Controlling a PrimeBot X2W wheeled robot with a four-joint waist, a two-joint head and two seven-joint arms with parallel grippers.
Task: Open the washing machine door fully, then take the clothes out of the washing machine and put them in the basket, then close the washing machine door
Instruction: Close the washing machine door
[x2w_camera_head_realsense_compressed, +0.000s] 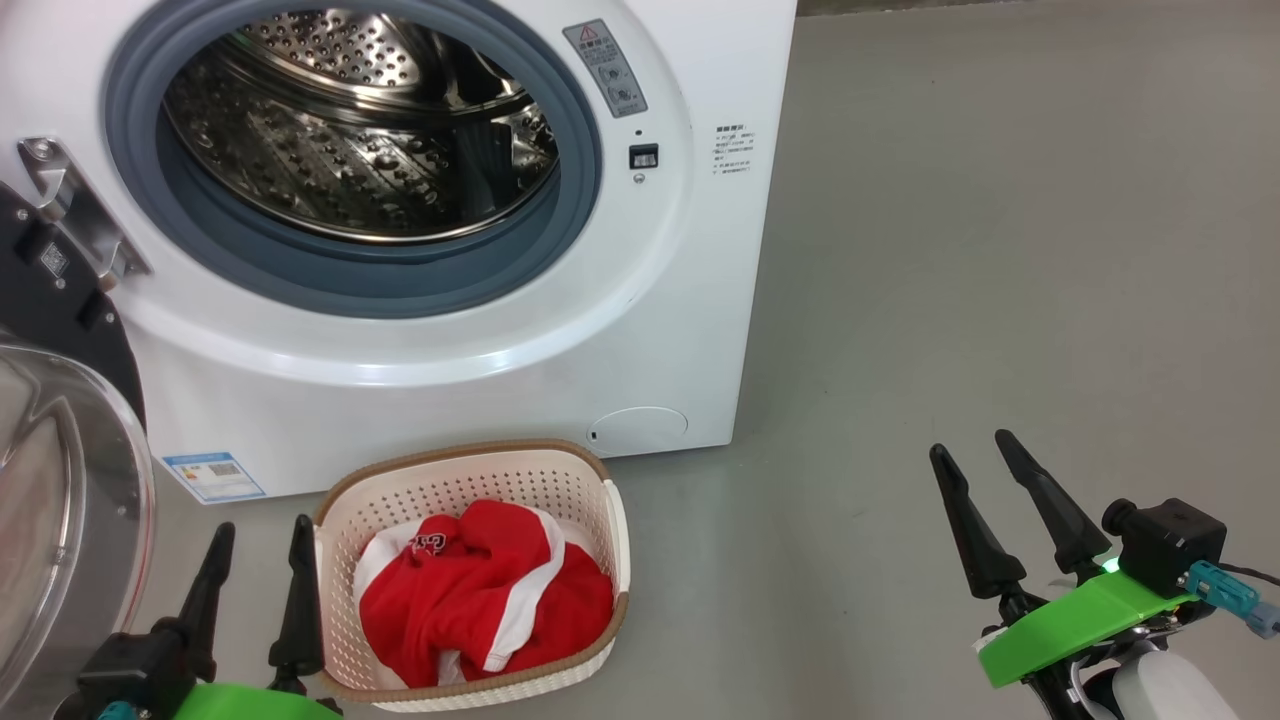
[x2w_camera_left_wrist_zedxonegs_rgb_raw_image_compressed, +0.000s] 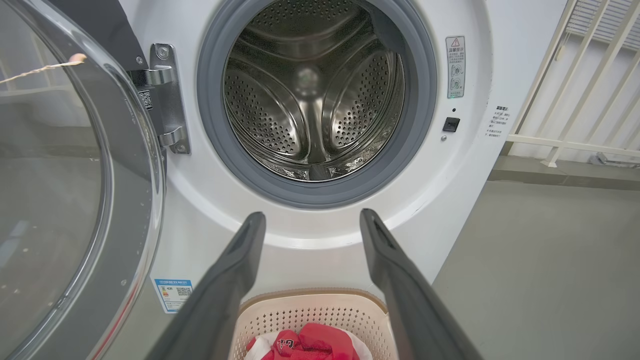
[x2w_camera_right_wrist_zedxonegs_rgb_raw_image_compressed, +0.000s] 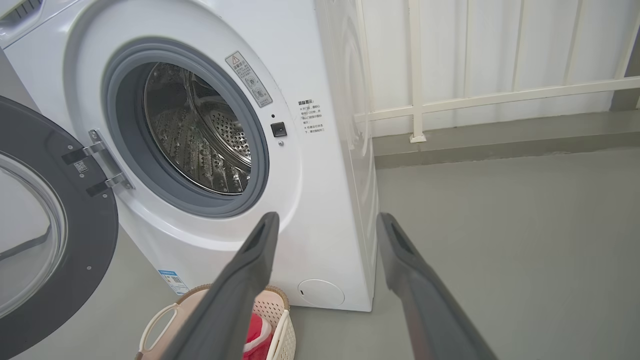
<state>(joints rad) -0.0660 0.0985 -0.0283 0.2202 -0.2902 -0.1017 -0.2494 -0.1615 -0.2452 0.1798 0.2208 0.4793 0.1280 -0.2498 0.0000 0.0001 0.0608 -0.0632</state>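
Red clothes (x2w_camera_head_realsense_compressed: 480, 600) heaped in the basket (x2w_camera_head_realsense_compressed: 450, 470) just before the white washing machine (x2w_camera_head_realsense_compressed: 400, 390), washing machine door (x2w_camera_head_realsense_compressed: 60, 480) swung open at left, left gripper (x2w_camera_head_realsense_compressed: 263, 527) and right gripper (x2w_camera_head_realsense_compressed: 970, 444) both spread wide, empty.

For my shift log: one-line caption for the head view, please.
The washing machine door stands open, drum bare, clothes in the basket, left gripper and right gripper open and empty.

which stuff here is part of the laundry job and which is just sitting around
Job:
big white front-loading washing machine
its round black glass-centred door, open
red and white fabric clothes
cream perforated plastic basket holding them

Just there:
white barred railing beside the machine
grey floor
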